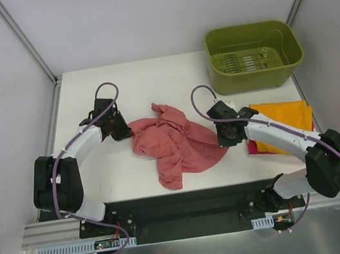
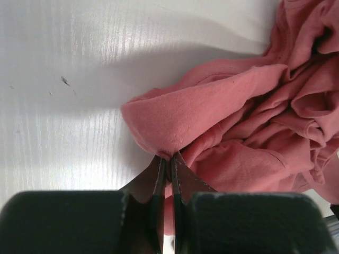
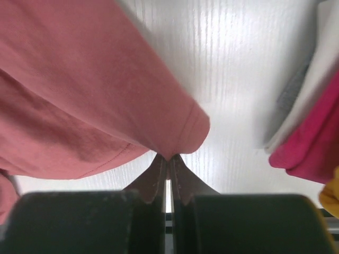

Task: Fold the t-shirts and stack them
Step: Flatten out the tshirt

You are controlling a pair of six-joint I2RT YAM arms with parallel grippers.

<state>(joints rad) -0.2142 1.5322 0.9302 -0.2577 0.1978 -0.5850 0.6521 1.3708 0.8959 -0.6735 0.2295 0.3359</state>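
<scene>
Top view: the salmon t-shirt (image 1: 173, 143) lies crumpled mid-table (image 1: 112, 169), bunched and wrinkled, no fold lines visible, so not folded. The left gripper (image 1: 120, 127) is at its far-left edge and the right gripper (image 1: 227, 134) at its right edge, one arm on each side of the cloth. Right of that, the orange t-shirt (image 1: 283, 118) sits flat as a rectangle on top of the magenta t-shirt (image 1: 254, 147), of which only a sliver shows at the near-left corner. That looks like at least three shirts folded and stacked. The green tub (image 1: 252, 54) is at the far right, with nothing cloth in it. Left wrist view: the jaws are pinched nearly together on a corner of the salmon t-shirt (image 2: 238, 116), a small tuck of fabric caught right at the tips. The rest of the shirt is heaped to the right on the table (image 2: 63, 79). Right wrist view: same story. The jaws are closed tight on a hemmed edge, likely a sleeve or bottom corner, and the cloth (image 3: 79, 90) drapes up and left from the tips. The magenta t-shirt (image 3: 307, 148) shows at the right with a bit of the orange one (image 3: 331, 196) by it. My call is roughly two thirds done. Left to do is spreading the salmon shirt flat, folding it down and placing it on the stack.
</scene>
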